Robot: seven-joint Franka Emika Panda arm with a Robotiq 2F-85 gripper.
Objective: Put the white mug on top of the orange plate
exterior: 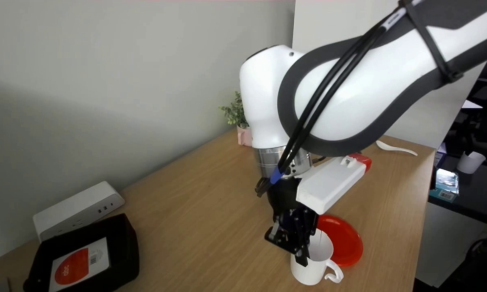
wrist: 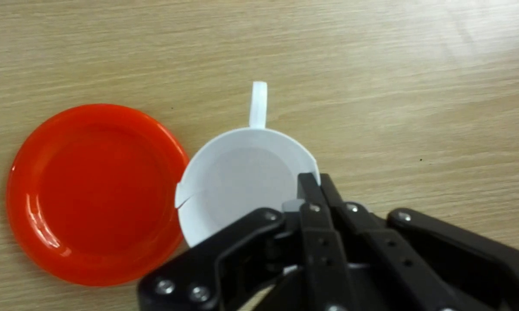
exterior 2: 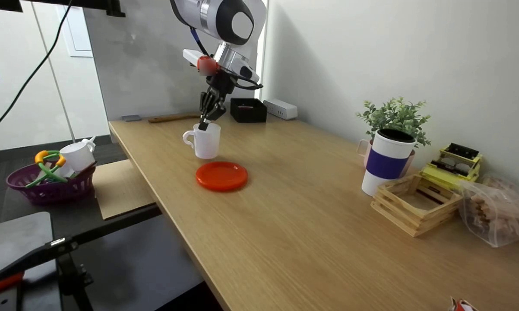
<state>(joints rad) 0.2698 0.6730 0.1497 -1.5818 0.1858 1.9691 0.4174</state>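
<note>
- Gripper (wrist: 316, 177): fingers closed on the side wall of the white mug (wrist: 246, 185), one finger inside the rim, the other outside.
- White mug: upright, mouth facing up, located just beside the orange plate (wrist: 99, 194). Grip is on the side facing away from the plate. Handle (wrist: 258, 103) projects toward the top of the wrist view. Contact between mug base and table (exterior 2: 311, 224) cannot be determined.
- Orange plate: flat on the table. Mug rim overlaps the plate edge in the wrist view; in an exterior view, the mug (exterior 2: 208, 144) appears behind it.
- Arm (exterior: 349, 97): extends over the table in both exterior views.
- Black box (exterior: 126, 251): on the table, well apart from the mug; contains a white and red card (exterior: 81, 261). White power strip (exterior: 79, 211) sits just beside the box.
- Green plant (exterior: 235, 109): in a pink mug (exterior: 244, 136), near the wall (exterior: 126, 81).
- White spoon (exterior: 395, 148): on the table, near a corner.
- Tall cup with purple band (exterior 2: 382, 162): upright, near the plant. Wooden crate (exterior 2: 393, 207) stands near the cup; clear bag (exterior 2: 497, 216) lies near the crate.
- Purple basket (exterior 2: 63, 194): beside the table, at a lower level.
</note>
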